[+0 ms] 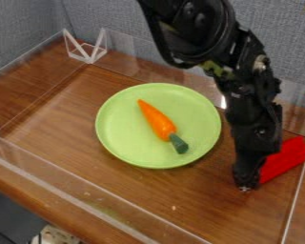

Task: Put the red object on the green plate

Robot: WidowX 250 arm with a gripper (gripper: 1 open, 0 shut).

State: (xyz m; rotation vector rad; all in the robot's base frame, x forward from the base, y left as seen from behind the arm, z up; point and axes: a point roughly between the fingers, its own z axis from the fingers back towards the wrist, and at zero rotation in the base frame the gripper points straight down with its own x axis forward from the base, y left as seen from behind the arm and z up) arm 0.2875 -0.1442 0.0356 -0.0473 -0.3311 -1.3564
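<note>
the hand (246, 179) points down at the near end of the red object (288, 156), which lies on the wooden desk (66, 105) just right of the green plate (123, 133). whether its jaws grip the block cannot be told. a carrot (159, 122) lies on the plate.

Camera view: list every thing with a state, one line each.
red object: lying on the table, right of the plate, partly hidden by the gripper.
green plate: flat on the table, holding a carrot.
carrot: lying on the plate.
gripper: lowered at the red object; grip unclear.
</note>
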